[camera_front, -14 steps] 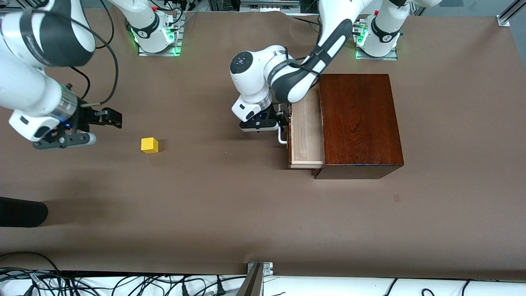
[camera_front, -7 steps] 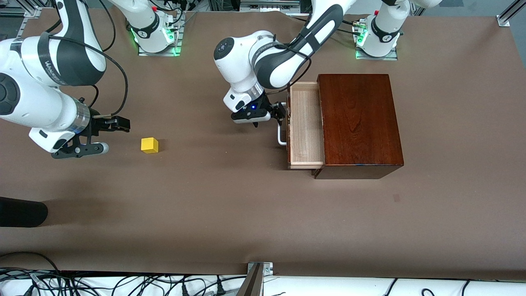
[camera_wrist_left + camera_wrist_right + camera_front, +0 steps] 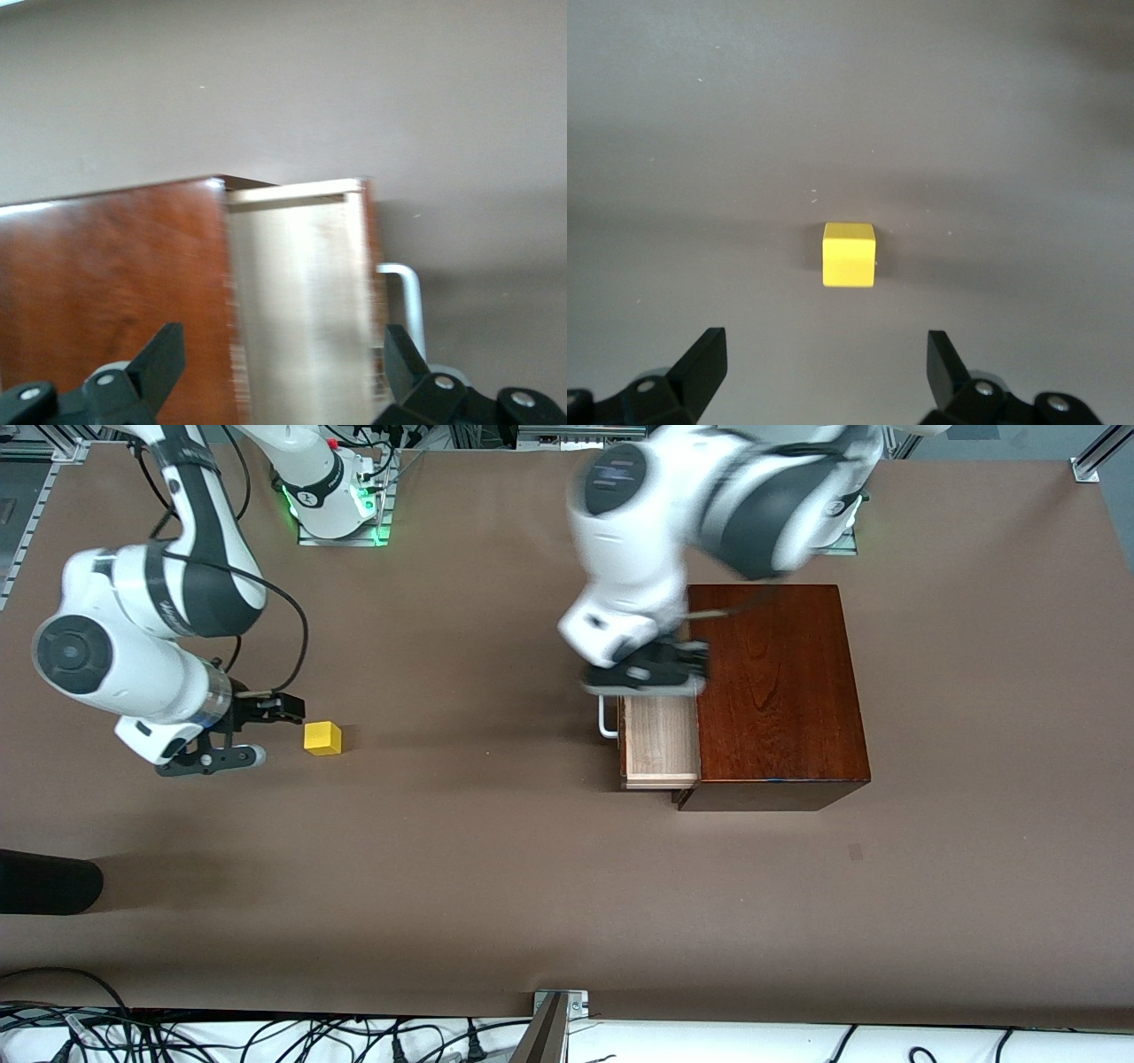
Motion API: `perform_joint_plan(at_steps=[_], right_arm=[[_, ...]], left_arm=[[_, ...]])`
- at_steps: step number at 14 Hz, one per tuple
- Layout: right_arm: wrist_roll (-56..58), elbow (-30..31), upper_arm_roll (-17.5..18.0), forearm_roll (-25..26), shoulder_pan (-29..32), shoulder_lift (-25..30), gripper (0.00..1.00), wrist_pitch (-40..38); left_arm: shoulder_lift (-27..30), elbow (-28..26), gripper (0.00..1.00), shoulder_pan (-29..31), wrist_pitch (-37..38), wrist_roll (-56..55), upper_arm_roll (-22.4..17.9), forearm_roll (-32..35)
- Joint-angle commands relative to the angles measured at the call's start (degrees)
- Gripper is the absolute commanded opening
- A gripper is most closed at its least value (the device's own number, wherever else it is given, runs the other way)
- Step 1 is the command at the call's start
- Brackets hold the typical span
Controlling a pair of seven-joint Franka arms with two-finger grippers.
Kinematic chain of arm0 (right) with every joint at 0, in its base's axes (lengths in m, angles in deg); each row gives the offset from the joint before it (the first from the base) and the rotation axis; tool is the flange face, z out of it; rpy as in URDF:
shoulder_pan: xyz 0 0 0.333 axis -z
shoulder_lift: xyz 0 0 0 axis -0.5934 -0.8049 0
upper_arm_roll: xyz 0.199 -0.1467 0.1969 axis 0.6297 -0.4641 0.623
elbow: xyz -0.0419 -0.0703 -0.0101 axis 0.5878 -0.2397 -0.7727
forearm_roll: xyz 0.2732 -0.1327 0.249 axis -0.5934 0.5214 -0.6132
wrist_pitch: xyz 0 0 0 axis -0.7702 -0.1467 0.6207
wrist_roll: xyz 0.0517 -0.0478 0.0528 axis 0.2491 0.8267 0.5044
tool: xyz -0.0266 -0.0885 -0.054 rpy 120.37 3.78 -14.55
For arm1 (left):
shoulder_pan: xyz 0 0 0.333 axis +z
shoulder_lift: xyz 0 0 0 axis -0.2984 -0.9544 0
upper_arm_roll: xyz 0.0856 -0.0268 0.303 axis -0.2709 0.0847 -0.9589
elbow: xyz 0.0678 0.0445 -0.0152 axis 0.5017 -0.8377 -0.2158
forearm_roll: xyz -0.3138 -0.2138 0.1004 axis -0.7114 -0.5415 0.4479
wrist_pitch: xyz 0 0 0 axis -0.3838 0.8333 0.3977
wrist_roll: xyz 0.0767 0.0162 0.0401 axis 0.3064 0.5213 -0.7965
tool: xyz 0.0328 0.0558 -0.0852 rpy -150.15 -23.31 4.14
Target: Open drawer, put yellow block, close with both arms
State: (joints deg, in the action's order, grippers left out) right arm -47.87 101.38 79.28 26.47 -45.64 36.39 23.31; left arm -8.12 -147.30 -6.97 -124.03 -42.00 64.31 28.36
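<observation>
The yellow block (image 3: 322,738) sits on the brown table toward the right arm's end. My right gripper (image 3: 266,732) is open and empty, well above the table near the block; in the right wrist view the block (image 3: 849,255) lies just ahead of the open gripper (image 3: 828,363). The drawer (image 3: 660,740) is pulled out of the mahogany box (image 3: 780,691), and its white handle (image 3: 607,722) is free. My left gripper (image 3: 654,676) hangs open and empty over the drawer's tray and the box's edge. The left wrist view shows the gripper (image 3: 279,363) above the tray (image 3: 297,292), handle (image 3: 407,292) and box top (image 3: 115,274).
A black rounded object (image 3: 44,881) lies at the table's edge at the right arm's end, nearer to the front camera. Cables and a metal bracket (image 3: 558,1010) run along the front edge. The arm bases stand along the table's back edge.
My left gripper left the handle, rose and swung over the open drawer and box edge. My right gripper came down toward the yellow block. Drawer and block stayed put.
</observation>
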Motion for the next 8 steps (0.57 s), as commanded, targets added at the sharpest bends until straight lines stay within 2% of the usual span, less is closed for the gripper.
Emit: perform_joint_plan(at_steps=[1, 5, 8], right_arm=[[-0.47, 7.18, 0.00, -1.30, -0.16, 1.63, 1.00, 8.64], [-0.47, 16.68, 0.00, -1.31, -0.16, -1.00, 1.00, 26.05], [-0.11, 17.83, -0.09, -1.22, -0.25, -4.08, 1.00, 30.02]], left_arm=[[3.33, -1.78, 1.00, 9.88, 0.73, 12.52, 0.89, -7.00], [6.06, -1.87, 1.00, 22.02, 2.83, 26.33, 0.89, -12.29], [8.59, -3.26, 1.00, 27.49, 4.25, 33.21, 0.20, -15.98]])
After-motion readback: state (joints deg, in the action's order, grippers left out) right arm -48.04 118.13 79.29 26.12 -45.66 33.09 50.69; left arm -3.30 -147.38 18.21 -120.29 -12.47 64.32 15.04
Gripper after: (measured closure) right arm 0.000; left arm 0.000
